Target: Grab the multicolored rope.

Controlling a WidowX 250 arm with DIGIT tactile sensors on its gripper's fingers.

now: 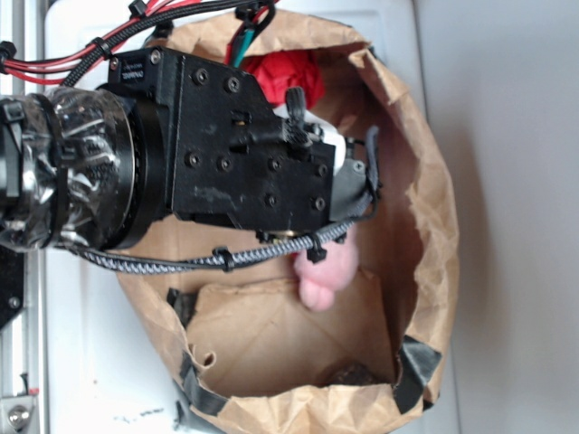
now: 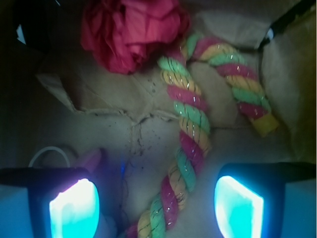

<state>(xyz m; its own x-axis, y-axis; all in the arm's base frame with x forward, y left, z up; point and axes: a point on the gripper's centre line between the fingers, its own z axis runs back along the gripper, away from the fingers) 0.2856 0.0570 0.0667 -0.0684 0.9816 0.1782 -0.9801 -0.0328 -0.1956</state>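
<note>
The rope [image 2: 190,134], a thick twisted cord of red, yellow and light green strands, is laid on the brown paper floor of a bag [image 1: 434,226]. In the wrist view it is seen running from the bottom edge of the frame upward between the two fingers, then hooking over to the right like a cane, its short end finished by a yellow tip. A red wad [image 2: 131,29] is found just beside the hook, to its left, seemingly touching the bend. Dark specks are scattered on the paper left of the rope.

The gripper [image 2: 156,203] is held above the rope with its jaws wide apart; nothing is clamped between them. The lit pads [image 2: 74,208] are seen at the lower corners, and the rope's lower stretch lies between them, nearer the right one.

In the exterior view the gripper is lowered into the open bag, the rope is hidden by the arm, and a pink bunny [image 1: 324,276] is partly seen below the wrist. The red wad is glimpsed above it.
</note>
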